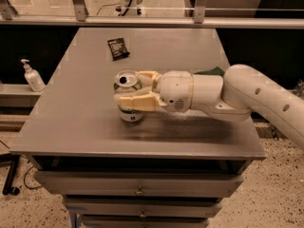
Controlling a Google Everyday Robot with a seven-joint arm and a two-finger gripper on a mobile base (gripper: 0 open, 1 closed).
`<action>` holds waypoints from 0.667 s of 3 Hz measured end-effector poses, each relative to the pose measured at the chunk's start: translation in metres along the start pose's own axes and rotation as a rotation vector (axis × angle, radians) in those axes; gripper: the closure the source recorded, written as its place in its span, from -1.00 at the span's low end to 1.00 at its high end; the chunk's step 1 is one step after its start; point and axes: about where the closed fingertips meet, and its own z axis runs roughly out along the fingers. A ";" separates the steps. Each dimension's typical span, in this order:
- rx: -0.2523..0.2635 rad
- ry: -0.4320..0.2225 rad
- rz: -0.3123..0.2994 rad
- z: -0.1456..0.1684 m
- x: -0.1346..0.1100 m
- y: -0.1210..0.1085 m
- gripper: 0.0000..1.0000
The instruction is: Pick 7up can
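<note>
Over the table (80,127), arm (247,91) level, jaws tight around upright 7up can (127,81)

- The end effector (130,87) sits midway on the worktop (71,118), fingers (137,101) pressed on either side of the 7up can (127,81); its arm (256,96) blocks the right side.
- The black packet (118,48) lies well apart at the back.
- Left and front of the can, the worktop lies open.

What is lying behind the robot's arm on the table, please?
Only a green edge of something shows above the arm; the rest is covered. The gripper, near the middle of the table, is shut on the 7up can.
</note>
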 end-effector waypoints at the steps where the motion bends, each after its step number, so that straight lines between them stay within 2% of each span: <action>1: 0.030 0.020 -0.050 -0.008 -0.019 -0.027 1.00; 2: 0.075 0.048 -0.096 -0.024 -0.052 -0.062 1.00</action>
